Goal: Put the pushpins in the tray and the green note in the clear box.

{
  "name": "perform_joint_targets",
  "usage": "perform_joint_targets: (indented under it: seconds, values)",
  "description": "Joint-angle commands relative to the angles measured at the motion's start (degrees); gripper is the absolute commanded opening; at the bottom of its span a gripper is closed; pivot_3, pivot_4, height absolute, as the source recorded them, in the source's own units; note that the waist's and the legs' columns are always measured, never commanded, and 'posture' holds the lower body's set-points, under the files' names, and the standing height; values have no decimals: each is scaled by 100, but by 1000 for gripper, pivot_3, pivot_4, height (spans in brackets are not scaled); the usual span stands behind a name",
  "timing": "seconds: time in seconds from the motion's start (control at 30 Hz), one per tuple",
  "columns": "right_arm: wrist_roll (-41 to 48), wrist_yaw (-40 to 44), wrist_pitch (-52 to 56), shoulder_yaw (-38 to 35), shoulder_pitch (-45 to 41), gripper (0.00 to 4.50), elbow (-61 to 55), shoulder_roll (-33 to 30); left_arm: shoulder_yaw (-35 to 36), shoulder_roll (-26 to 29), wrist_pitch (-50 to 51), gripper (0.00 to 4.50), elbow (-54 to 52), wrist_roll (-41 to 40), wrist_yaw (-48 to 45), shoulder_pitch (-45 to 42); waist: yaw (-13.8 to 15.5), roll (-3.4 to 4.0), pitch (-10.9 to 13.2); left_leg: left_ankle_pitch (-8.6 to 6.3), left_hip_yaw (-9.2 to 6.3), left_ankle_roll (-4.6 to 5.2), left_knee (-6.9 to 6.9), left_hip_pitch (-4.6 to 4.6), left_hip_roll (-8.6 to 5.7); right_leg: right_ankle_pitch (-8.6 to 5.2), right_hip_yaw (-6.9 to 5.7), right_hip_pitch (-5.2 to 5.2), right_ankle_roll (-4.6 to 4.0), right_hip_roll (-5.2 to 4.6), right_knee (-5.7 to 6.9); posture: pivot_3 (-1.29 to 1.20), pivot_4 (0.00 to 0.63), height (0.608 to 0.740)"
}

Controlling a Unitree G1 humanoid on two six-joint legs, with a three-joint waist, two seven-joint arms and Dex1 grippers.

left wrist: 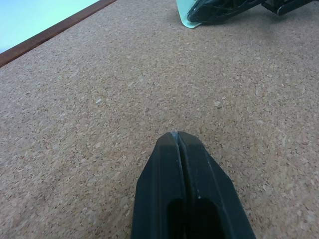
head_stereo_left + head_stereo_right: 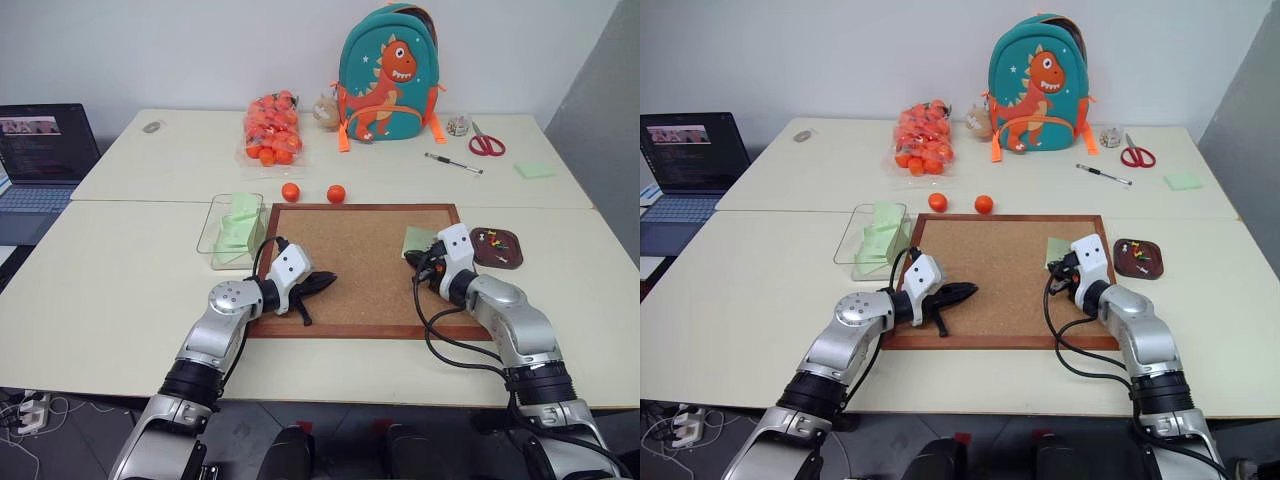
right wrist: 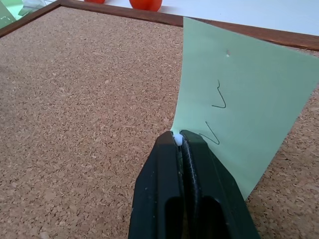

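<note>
Green note [image 3: 234, 104] sits near the corkboard's [image 2: 350, 270] right edge, the white pushpin at one corner pinched in our right tool [image 3: 180, 141], fingers closed on the pin, so we judge it ready to pull out and carry to the tray off the board's right edge. Our left tool [image 1: 177, 137] is shut, empty, over bare cork; pushpins [image 2: 497, 241] lie in the tray [image 2: 497, 249].
</note>
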Motion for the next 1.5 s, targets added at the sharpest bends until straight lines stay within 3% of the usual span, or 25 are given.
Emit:
perform_joint_targets:
  seconds: [0.03, 0.47, 0.73, 1.03, 1.3, 1.5]
  values:
    - [219, 117, -137, -254, -71, 50, -741, -95, -290, -20, 174, 0, 200, 187, -81, 254, 0, 0, 0, 0, 0, 0, 0, -1, 0, 0, 0, -1, 0, 0, 0, 0, 150, 740]
    - [314, 282, 75, -196, 154, 50, -1415, -356, -62, -7, 189, 0, 194, 91, 62, 120, 1, -1, -1, 0, 0, 0, -1, 0, 0, 0, 0, 1, 0, 0, -1, 0, 150, 740]
    - [264, 427, 87, -18, 460, 50, -1791, -631, 686, -26, 1416, 0, -342, -760, 169, -644, -32, -21, 13, 0, -4, 0, 2, -9, 3, 0, -4, -11, 1, 6, 3, 0, 150, 740]
    - [441, 291, 224, -383, 617, 0, -2134, -744, 639, 59, 1785, 1622, -884, -1005, -11, -649, -12, -23, 14, 0, -3, -1, -4, -19, 4, 0, -3, -20, -1, 3, -3, 0, 150, 740]
    - [372, -86, 424, -1274, 1059, 0, -2136, -1110, 470, 231, 1303, 3082, -1424, -872, -337, -539, -4, -26, 17, 0, -1, -1, -3, -19, 3, 0, -1, -19, -1, 3, -3, 0, 150, 740]
    - [65, -595, 340, -1604, 789, 0, -1233, -1231, 311, 258, 1110, 3190, -1635, -812, -383, -469, -16, -27, 17, 0, 8, -1, -3, -15, 3, 0, 9, -19, -1, 3, -3, 0, 150, 740]
